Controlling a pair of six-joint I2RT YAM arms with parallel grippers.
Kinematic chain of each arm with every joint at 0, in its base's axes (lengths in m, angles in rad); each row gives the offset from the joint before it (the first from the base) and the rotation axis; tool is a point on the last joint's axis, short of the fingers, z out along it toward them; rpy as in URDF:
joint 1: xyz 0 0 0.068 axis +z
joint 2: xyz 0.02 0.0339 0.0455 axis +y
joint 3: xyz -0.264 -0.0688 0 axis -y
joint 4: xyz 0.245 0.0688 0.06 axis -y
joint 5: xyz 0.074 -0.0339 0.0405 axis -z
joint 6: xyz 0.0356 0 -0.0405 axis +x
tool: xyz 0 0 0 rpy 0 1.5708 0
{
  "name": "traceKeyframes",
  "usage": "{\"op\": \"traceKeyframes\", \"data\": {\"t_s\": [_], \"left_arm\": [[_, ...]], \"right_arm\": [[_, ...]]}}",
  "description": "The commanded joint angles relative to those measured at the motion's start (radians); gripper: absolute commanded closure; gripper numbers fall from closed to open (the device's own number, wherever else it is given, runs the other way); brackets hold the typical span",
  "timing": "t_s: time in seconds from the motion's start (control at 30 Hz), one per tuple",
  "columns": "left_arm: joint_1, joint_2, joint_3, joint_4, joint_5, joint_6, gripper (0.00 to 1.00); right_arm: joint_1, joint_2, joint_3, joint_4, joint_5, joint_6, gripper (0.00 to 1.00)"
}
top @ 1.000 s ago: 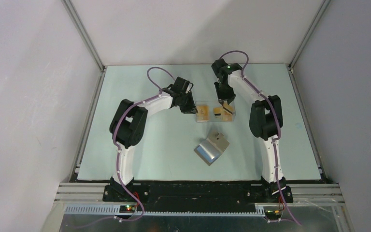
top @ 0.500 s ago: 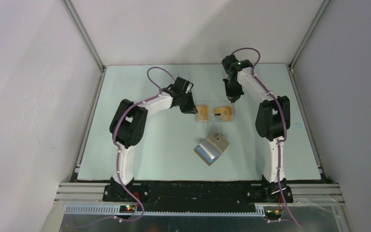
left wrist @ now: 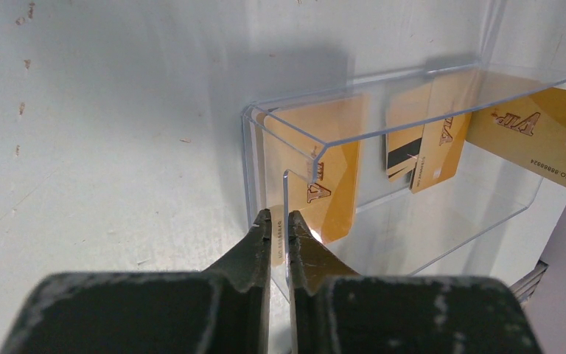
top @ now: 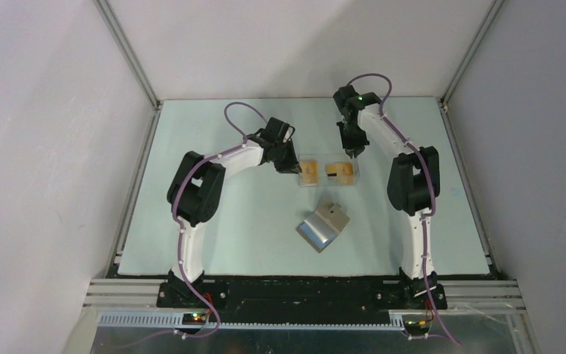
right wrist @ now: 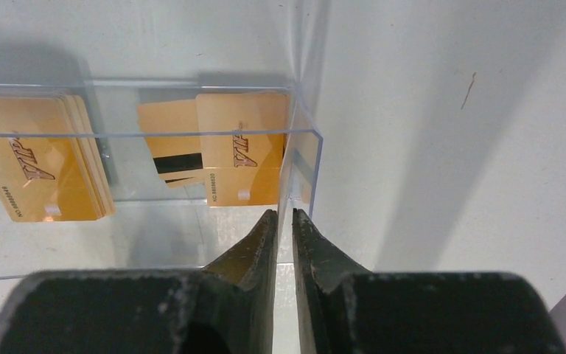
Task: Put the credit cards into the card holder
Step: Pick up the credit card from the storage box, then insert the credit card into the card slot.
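The tabletop (top: 214,243) has its near edge hidden under the black base plate at the bottom of the top view. In that view each arm's fingertips show past its wrist, but the grips show clearly only in the wrist views.

The clear plastic box (top: 327,184) sits at centre of the top view. Its walls reflect and blur what lies inside.

The card holder (top: 323,226) lies by itself just below the box, well apart from both arms. It is half folded with one flap raised, and its pockets are too small to make out.

Most of the credit cards (right wrist: 239,158) are in the box, but one stands up at the right end effector's fingertips. A stack at the left of the right wrist view is clipped by the frame edge. In a looser group at centre, a card with a dark stripe is half covered by the one above it. Their number cannot be told.

The left end effector (left wrist: 281,225) has its fingers drawn nearly together, clamped on the box's end wall, which stands in the thin slit between them. The right end effector (right wrist: 284,217) is likewise almost closed. The box's other end wall lines up with its slit, but the fingers hang just above that wall.
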State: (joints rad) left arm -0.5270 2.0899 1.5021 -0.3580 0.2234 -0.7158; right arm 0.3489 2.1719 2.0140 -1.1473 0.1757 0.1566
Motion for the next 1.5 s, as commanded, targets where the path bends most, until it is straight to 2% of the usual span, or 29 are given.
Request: {"op": "traceKeyframes", "data": {"t_s": [0.0, 0.2, 0.3, 0.53, 0.6, 0.67, 0.77, 0.87, 1.0, 1.13, 1.2, 1.37, 1.47], "left_arm": [[0.008, 0.004, 0.018, -0.036, -0.02, 0.016, 0.91], [0.009, -0.001, 0.015, -0.037, -0.021, 0.018, 0.91], [0.01, -0.01, 0.011, -0.036, -0.023, 0.019, 0.91], [0.012, -0.054, 0.017, -0.037, -0.024, 0.024, 0.89], [0.011, -0.08, 0.02, -0.037, -0.027, 0.029, 0.84], [0.012, -0.112, 0.023, -0.037, -0.034, 0.034, 0.74], [0.012, -0.166, 0.025, -0.036, -0.049, 0.052, 0.53], [0.012, -0.246, 0.015, -0.037, -0.085, 0.078, 0.39], [0.012, -0.389, -0.041, -0.035, -0.151, 0.134, 0.25], [0.012, -0.557, -0.117, -0.026, -0.109, 0.233, 0.2], [0.012, -0.641, -0.175, -0.014, -0.021, 0.28, 0.2], [0.003, -0.835, -0.283, 0.031, 0.404, 0.359, 0.2], [-0.024, -0.905, -0.339, 0.041, 0.522, 0.366, 0.2]], "right_arm": [[0.014, 0.058, 0.013, -0.041, 0.081, -0.008, 0.82], [0.029, 0.089, 0.017, -0.06, 0.15, 0.003, 0.85], [0.03, 0.087, 0.021, -0.067, 0.163, 0.008, 0.99], [0.035, 0.025, 0.057, -0.065, 0.11, 0.002, 1.0], [0.036, -0.004, 0.071, -0.066, 0.095, 0.001, 1.0], [0.035, -0.038, 0.086, -0.065, 0.084, 0.002, 1.0], [0.033, -0.106, 0.098, -0.052, 0.046, 0.001, 1.0], [0.03, -0.167, 0.114, -0.049, 0.002, -0.007, 1.0], [0.021, -0.229, 0.126, -0.075, -0.142, -0.036, 1.0], [0.018, -0.316, 0.062, -0.095, -0.339, -0.084, 1.0], [0.016, -0.382, -0.009, -0.087, -0.468, -0.105, 1.0], [0.015, -0.558, -0.246, -0.009, -0.848, -0.144, 1.0], [0.027, -0.654, -0.332, 0.012, -1.095, -0.153, 1.0]]}}
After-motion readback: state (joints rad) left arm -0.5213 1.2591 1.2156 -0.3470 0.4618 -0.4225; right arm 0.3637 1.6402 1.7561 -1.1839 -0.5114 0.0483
